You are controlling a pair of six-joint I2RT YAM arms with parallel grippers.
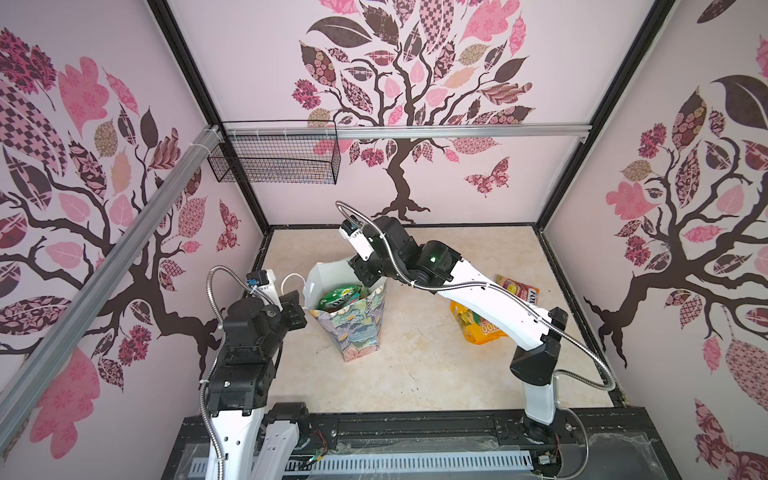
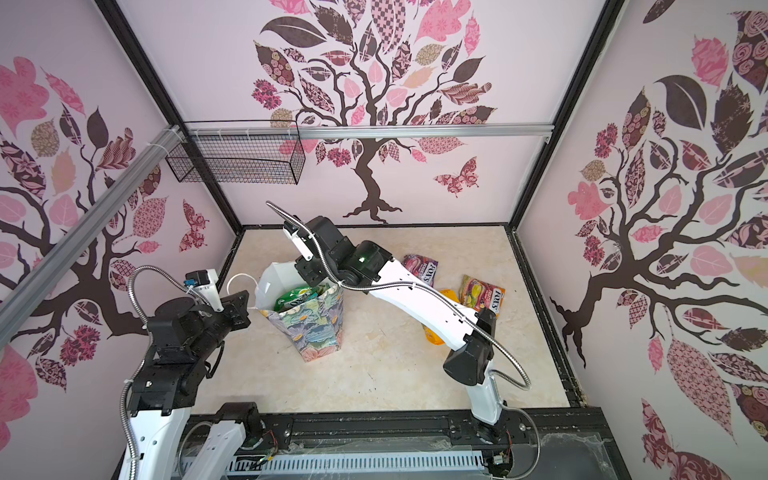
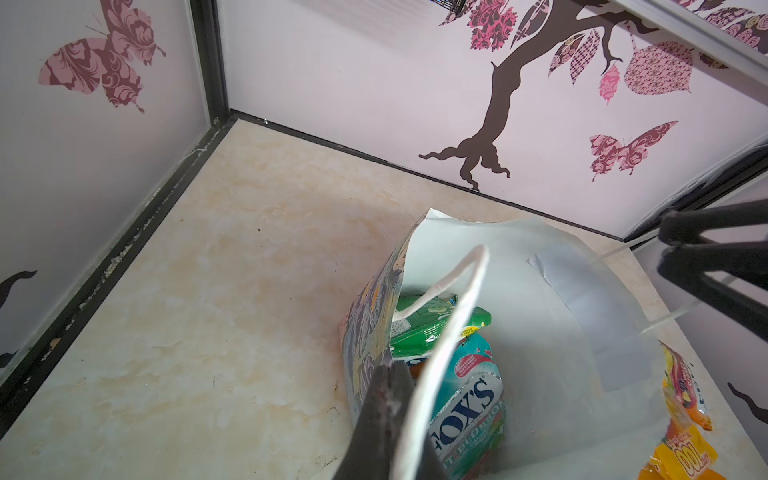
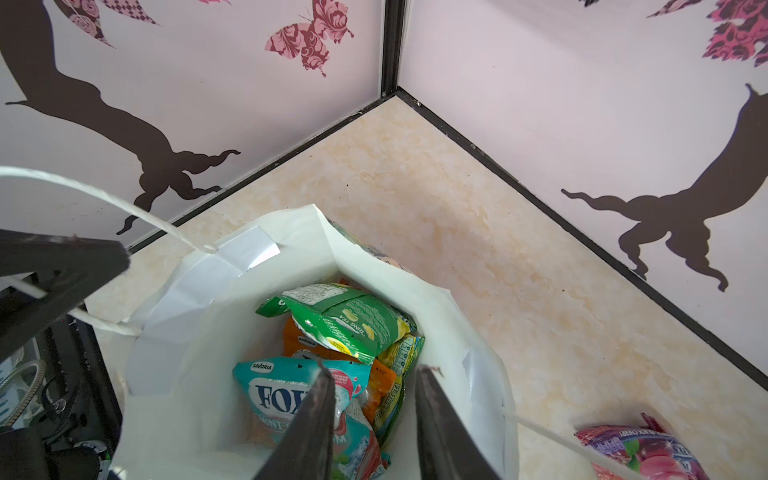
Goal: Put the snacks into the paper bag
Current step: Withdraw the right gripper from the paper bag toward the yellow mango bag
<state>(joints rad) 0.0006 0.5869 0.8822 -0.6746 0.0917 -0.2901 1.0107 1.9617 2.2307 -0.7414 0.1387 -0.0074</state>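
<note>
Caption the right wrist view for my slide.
Open right gripper hovers over the paper bag; teal FOX'S pouch, green pouch, orange pouch inside.

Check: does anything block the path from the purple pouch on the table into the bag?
Nothing solid: only the loose cord handle runs between the purple pouch and the paper bag, whose mouth stands open.

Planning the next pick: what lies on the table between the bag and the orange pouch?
Nothing: in a top view, the table between the bag and the orange pouch is bare.
</note>
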